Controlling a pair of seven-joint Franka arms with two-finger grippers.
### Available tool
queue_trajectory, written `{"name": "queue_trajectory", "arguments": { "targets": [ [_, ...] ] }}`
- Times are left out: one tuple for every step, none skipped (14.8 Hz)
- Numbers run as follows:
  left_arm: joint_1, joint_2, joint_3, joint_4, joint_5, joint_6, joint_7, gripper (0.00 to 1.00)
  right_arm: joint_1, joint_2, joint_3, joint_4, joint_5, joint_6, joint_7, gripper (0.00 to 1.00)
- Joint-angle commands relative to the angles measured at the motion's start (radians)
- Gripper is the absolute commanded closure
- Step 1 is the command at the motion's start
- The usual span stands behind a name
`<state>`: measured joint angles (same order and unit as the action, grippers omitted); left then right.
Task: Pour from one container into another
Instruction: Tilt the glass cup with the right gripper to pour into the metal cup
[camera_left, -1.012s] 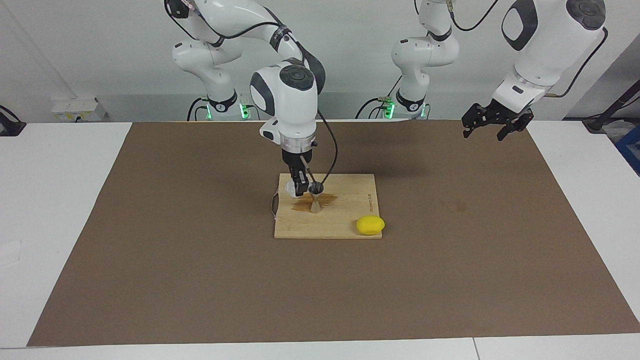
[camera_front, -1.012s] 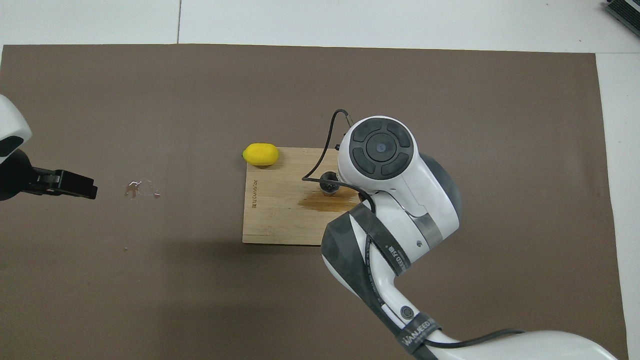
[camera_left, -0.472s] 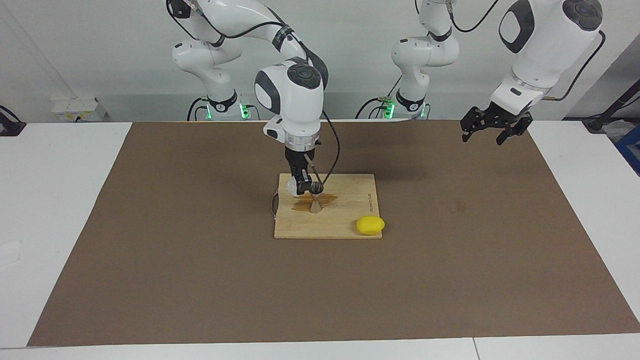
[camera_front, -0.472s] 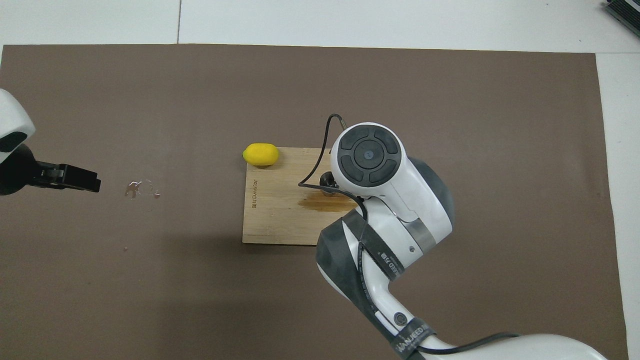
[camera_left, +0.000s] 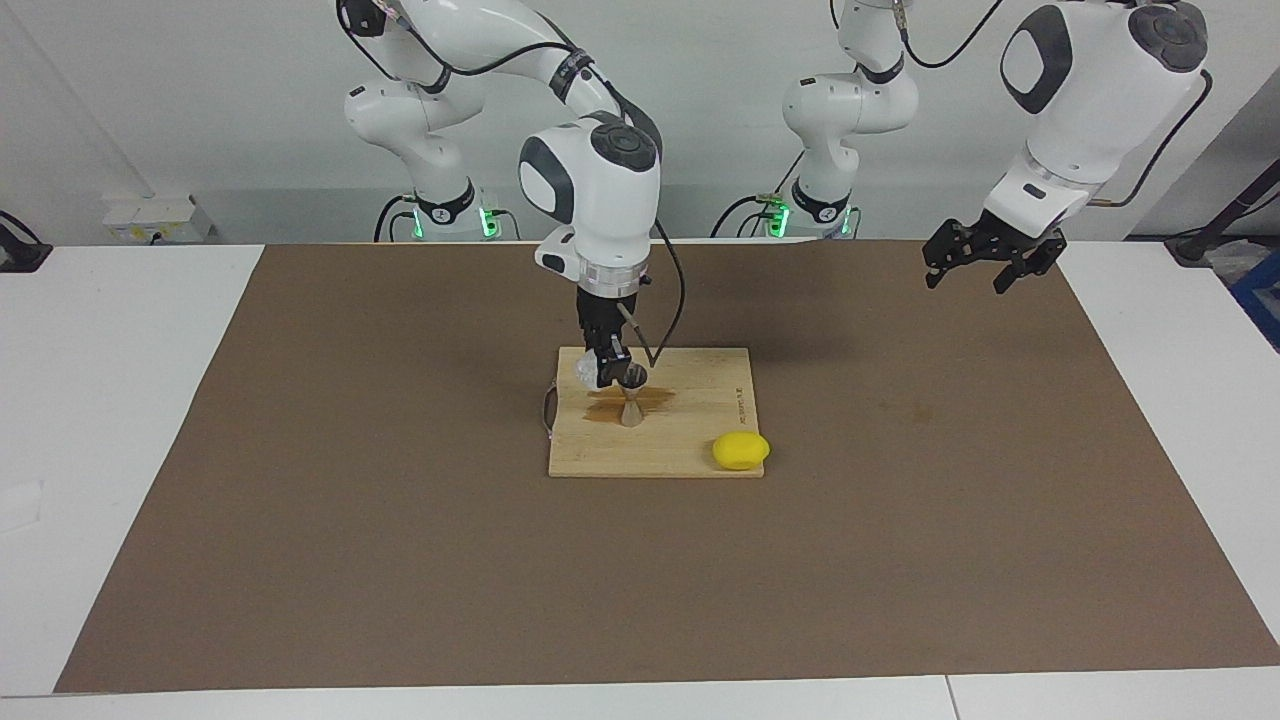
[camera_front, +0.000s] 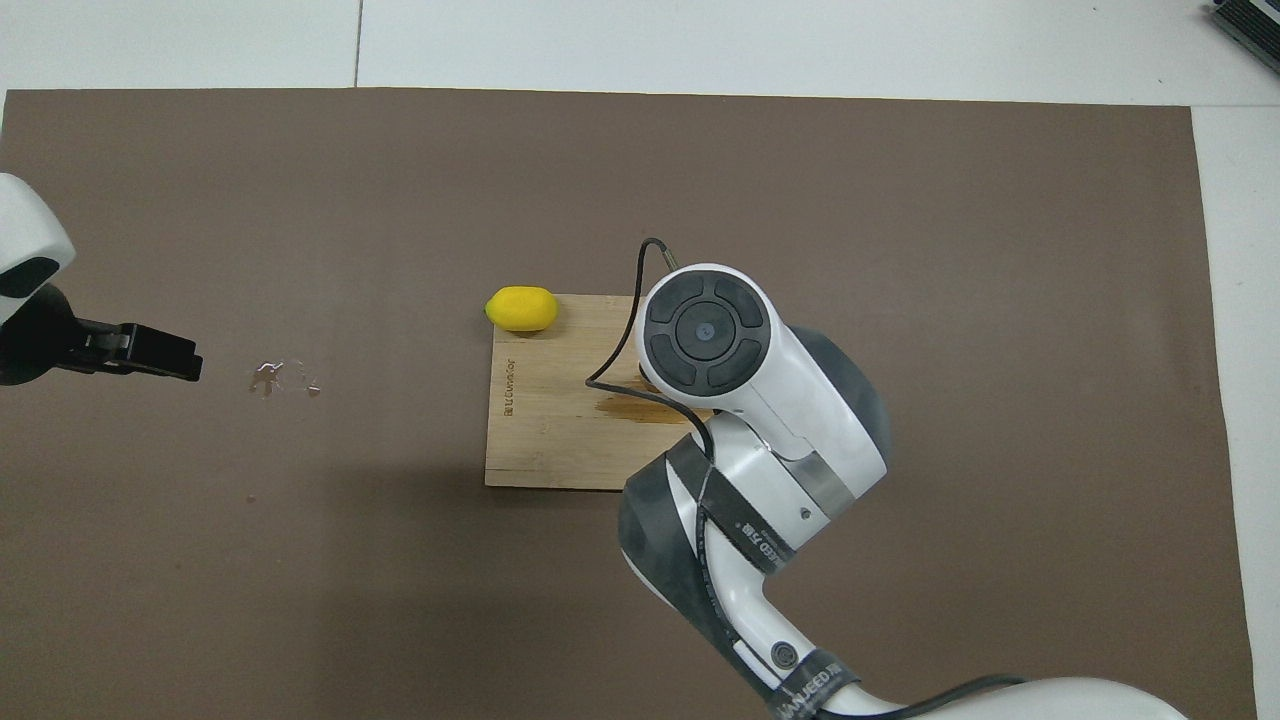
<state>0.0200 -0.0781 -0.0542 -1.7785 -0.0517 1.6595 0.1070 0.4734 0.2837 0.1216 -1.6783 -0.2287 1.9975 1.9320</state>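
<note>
Clear cup (camera_left: 584, 373) tipped sideways over steel jigger (camera_left: 631, 398).

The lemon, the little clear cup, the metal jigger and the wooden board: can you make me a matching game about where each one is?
Things:
1. lemon
2. clear cup
3. jigger
4. wooden board

Places:
A. lies flat on the brown mat, with a wet stain on it
B. stands upright on the board, on the stain
C. held tipped in the right gripper, just above the jigger
D. rests at the board's corner toward the left arm's end

Pairs: 1-D, 2-C, 3-B, 4-A
</note>
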Motion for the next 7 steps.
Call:
{"name": "queue_trajectory", "arguments": {
  "targets": [
    [0.043, 0.004, -0.042, 0.014, 0.016, -0.011, -0.013, 0.00, 0.004, -0.008, 0.001, 0.008, -0.046, -0.019, 0.022, 1.00],
    [0.043, 0.006, -0.041, 0.013, 0.016, -0.007, -0.013, 0.00, 0.004, -0.006, 0.001, 0.009, -0.046, -0.019, 0.021, 1.00],
    [0.043, 0.004, -0.038, 0.014, 0.016, -0.009, -0.012, 0.00, 0.001, -0.005, 0.001, 0.018, -0.035, -0.020, 0.021, 1.00],
    [0.041, 0.006, -0.036, 0.014, 0.016, -0.009, -0.013, 0.00, -0.005, -0.003, 0.001, 0.025, -0.028, -0.020, 0.021, 1.00],
    [0.043, 0.006, -0.036, 0.014, 0.016, -0.009, -0.012, 0.00, -0.007, -0.001, 0.003, 0.029, -0.018, -0.020, 0.024, 1.00],
    [0.043, 0.006, -0.033, 0.014, 0.016, -0.009, -0.013, 0.00, -0.013, -0.003, 0.003, 0.034, 0.020, -0.020, 0.025, 1.00],
    [0.041, 0.007, -0.033, 0.014, 0.016, -0.012, -0.015, 0.00, -0.019, -0.003, 0.000, 0.035, 0.073, -0.016, 0.028, 1.00]
  ]
}}
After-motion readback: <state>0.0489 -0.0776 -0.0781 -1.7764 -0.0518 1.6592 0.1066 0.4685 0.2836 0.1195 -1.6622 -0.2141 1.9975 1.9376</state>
